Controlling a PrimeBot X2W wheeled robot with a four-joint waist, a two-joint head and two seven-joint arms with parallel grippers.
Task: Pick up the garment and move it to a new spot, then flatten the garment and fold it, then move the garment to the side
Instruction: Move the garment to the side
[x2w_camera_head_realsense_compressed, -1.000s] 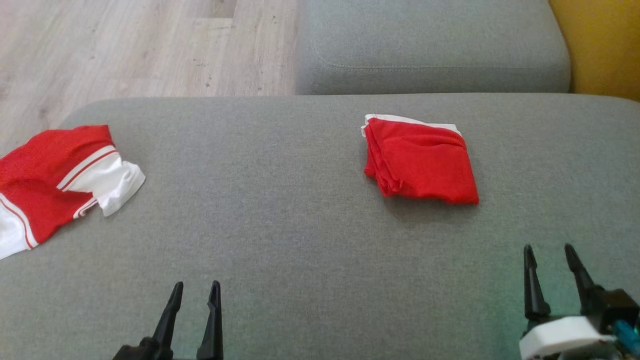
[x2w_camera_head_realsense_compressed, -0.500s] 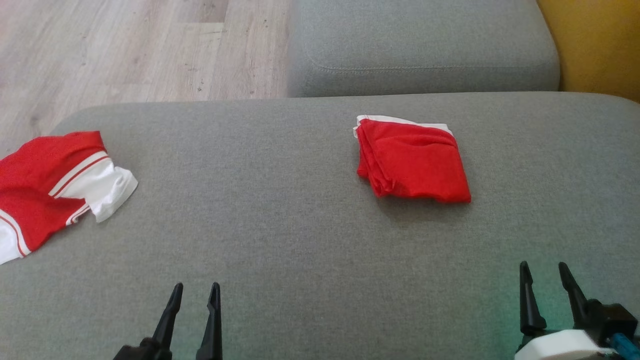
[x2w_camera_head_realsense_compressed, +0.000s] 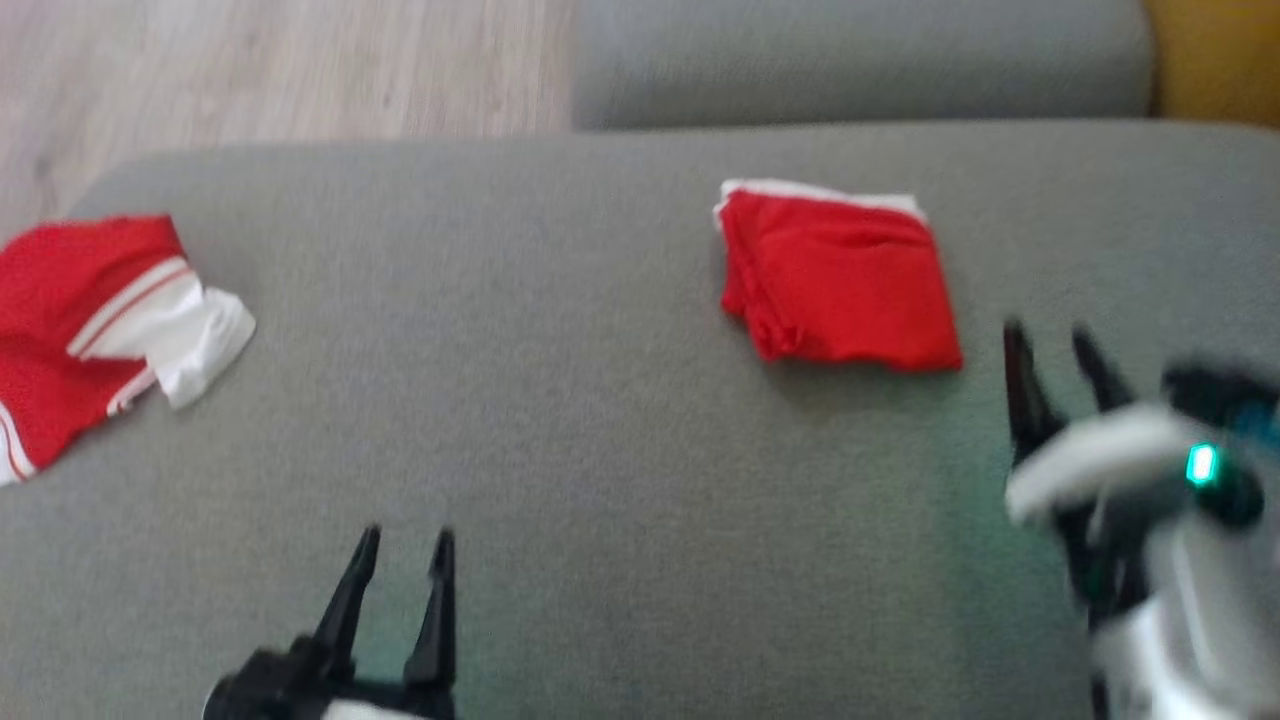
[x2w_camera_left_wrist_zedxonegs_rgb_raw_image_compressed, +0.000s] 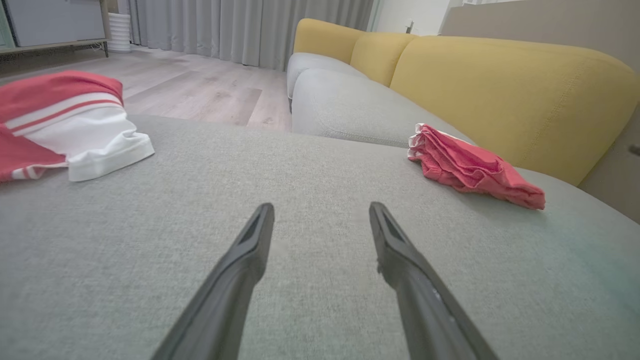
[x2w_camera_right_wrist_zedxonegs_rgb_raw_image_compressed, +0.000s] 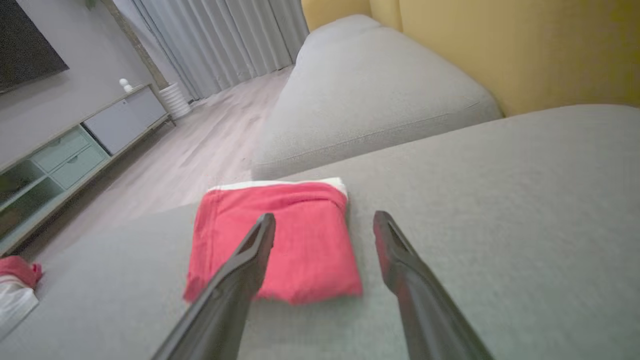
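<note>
Red mesh with white striped panels, a crumpled garment (x2w_camera_head_realsense_compressed: 100, 320) lies at the far left edge of the grey woven sofa seat (x2w_camera_head_realsense_compressed: 560, 430), neither flattened nor folded. If that one is the job, I'd say nothing has begun on it. Next along, the left gripper (x2w_camera_head_realsense_compressed: 407, 535) hovers over bare cushion, its two dark fingers parted a little with nothing between them, well apart from either cloth. Further right, toward the back of the seat, sits a plain red garment (x2w_camera_head_realsense_compressed: 840, 280) folded into a neat square, a white hem showing at its far edge. Folding there looks finished to me, which leaves only the shift to the side, if that isn't done too. The right gripper (x2w_camera_head_realsense_compressed: 1050, 335), blurred in the head view, is just beside that square's near right corner. Its fingers are moderately apart and empty, clear of the cloth as far as I can tell.
</note>
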